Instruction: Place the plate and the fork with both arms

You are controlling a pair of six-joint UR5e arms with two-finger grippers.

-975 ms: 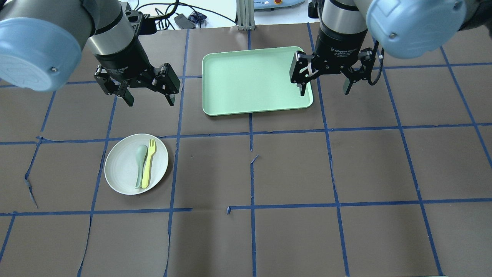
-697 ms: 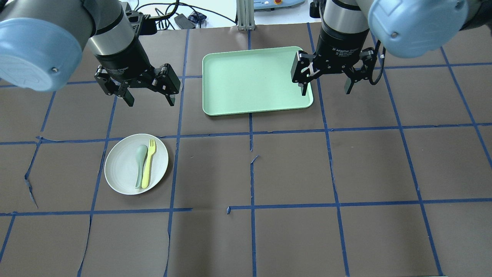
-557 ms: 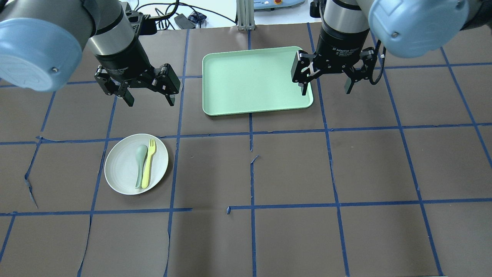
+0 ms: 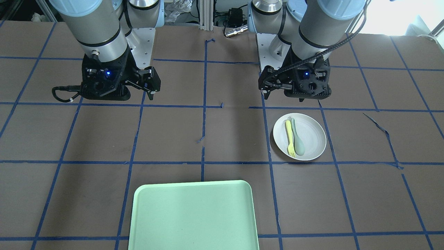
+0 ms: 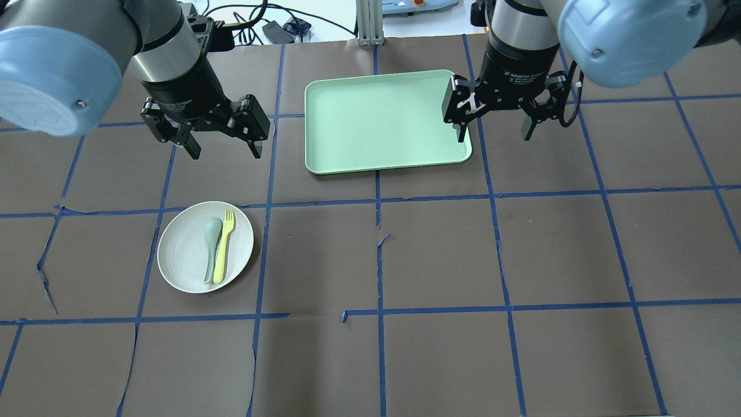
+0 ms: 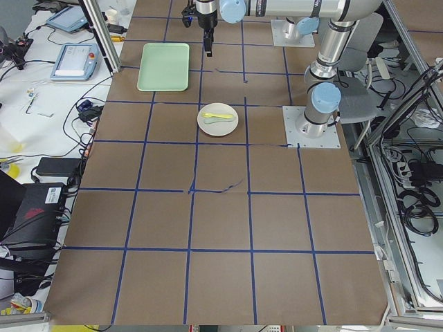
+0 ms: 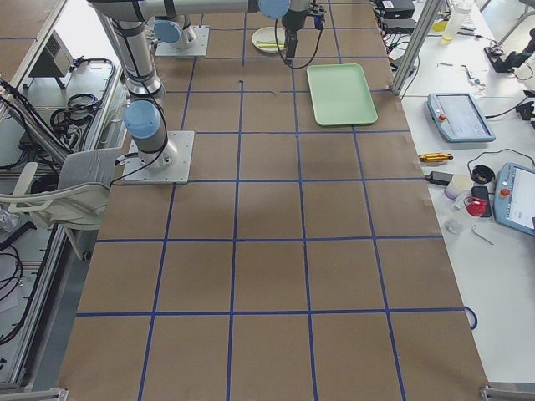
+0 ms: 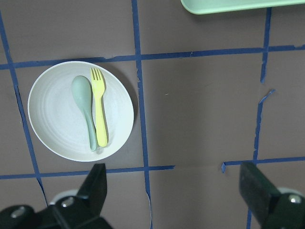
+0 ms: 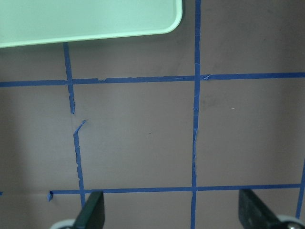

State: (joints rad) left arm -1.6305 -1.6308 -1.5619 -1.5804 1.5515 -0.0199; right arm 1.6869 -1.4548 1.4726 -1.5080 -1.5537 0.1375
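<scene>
The plate (image 5: 179,252) sits in the lower left of the overhead view on the brown surface (image 5: 440,260), inside a square marked out by blue tape lines (image 5: 498,194). The fork (image 5: 223,246) lies on the plate, a little right of its centre, with its tines toward the top of the frame. A spoon (image 5: 210,249) lies just beside the fork on its left, bowl also toward the top.

The left end effector (image 5: 226,152) hangs above the surface in the upper left of the overhead view. Its two fingers are spread wide apart with nothing between them. It is higher in the frame than the plate and apart from it. In the left wrist view the plate, fork and spoon show in the left half of the frame, just above one finger.

The right end effector (image 5: 495,137) hangs right of centre near the top of the overhead view. Its fingers are likewise spread apart and hold nothing. One finger shows over the lower right corner of the tray (image 5: 382,121), the other beyond the tray's right edge. The tray lies in the upper middle of the frame, well apart from the plate.
</scene>
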